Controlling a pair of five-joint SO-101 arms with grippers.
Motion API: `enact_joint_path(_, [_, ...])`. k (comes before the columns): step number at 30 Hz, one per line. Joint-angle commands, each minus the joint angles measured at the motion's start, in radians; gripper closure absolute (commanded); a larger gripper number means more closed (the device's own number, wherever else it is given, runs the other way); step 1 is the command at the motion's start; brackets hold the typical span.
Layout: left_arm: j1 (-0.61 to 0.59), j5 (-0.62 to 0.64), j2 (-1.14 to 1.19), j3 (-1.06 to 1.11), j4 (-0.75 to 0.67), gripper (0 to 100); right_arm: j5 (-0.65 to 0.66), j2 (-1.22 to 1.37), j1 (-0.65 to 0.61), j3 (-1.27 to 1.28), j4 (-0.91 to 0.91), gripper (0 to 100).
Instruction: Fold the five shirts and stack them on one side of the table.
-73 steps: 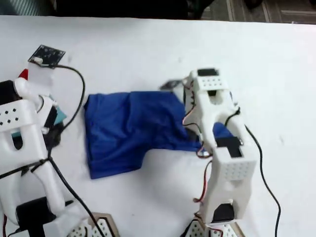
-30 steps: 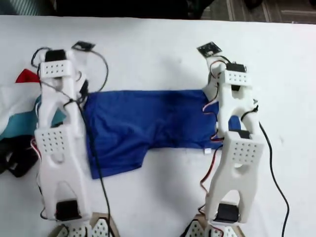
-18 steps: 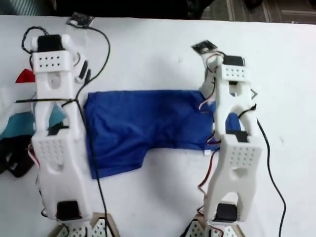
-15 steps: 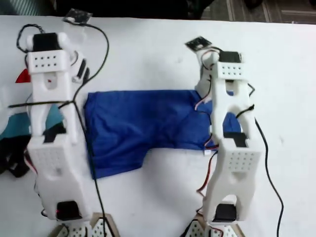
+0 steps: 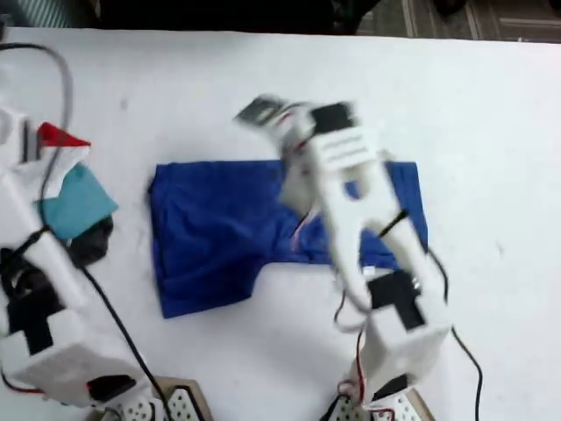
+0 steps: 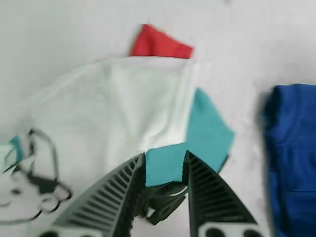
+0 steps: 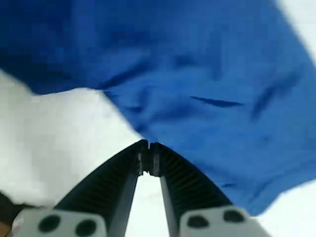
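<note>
Right gripper [image 7: 148,159] closed at the edge of the blue shirt [image 5: 210,219], right arm [image 5: 351,189] hiding its middle; left gripper [image 6: 164,156] parted over the teal shirt [image 6: 210,133].

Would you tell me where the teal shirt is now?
In the high view the teal shirt lies at the left, partly under the white shirt, apart from the blue shirt.

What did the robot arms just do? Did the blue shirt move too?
The right arm swung sideways across the blue cloth shirt; the right gripper is shut. The left arm pulled back over the pile of white, teal and red shirts; the left gripper is open. The blue shirt stayed flat in its place.
</note>
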Motion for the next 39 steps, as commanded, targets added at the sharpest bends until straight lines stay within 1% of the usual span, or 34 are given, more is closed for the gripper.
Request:
enact_joint_path(1, [-0.102,-0.009,-0.053,-0.002,-0.002,85,-0.015,-0.11,-0.18,0.15,-0.024,98.1])
enact_joint_path(4, [-0.142,-0.009,-0.053,-0.002,-0.002,85,-0.104,-0.113,-0.305,0.256,-0.134,98.1])
enact_joint_path(8, [-0.153,-0.009,-0.058,-0.002,-0.002,85,-0.167,-0.113,-0.417,0.354,-0.312,98.1])
enact_joint_path(11, [-0.157,-0.009,-0.059,-0.002,0.0,85,-0.192,-0.105,-0.453,0.423,-0.43,98.1])
enact_joint_path(14, [-0.157,-0.009,-0.059,-0.002,0.002,85,-0.196,-0.045,-0.453,0.486,-0.516,98.1])
enact_joint_path(17, [-0.157,-0.008,-0.059,-0.002,0.002,85,-0.196,0.035,-0.453,0.496,-0.521,98.1])
enact_joint_path(19, [-0.157,-0.008,-0.059,-0.002,0.002,85,-0.195,0.065,-0.456,0.493,-0.484,98.1])
enact_joint_path(23, [-0.157,-0.008,-0.059,-0.002,0.002,85,-0.19,0.03,-0.467,0.456,-0.361,98.1])
enact_joint_path(26, [-0.156,-0.008,-0.059,-0.002,0.002,85,-0.19,-0.038,-0.467,0.391,-0.321,98.1])
enact_joint_path(29, [-0.153,-0.005,-0.059,-0.002,0.002,85,-0.196,-0.076,-0.467,0.304,-0.326,98.1])
enact_joint_path(32, [-0.151,-0.005,-0.058,-0.002,0.002,85,-0.199,-0.059,-0.469,0.229,-0.363,98.1])
enact_joint_path(35, [-0.151,-0.003,-0.058,-0.002,0.002,85,-0.199,0.007,-0.473,0.193,-0.427,98.1])
enact_joint_path(39, [-0.151,-0.003,-0.058,-0.002,0.002,85,-0.199,0.14,-0.535,0.189,-0.495,98.1])
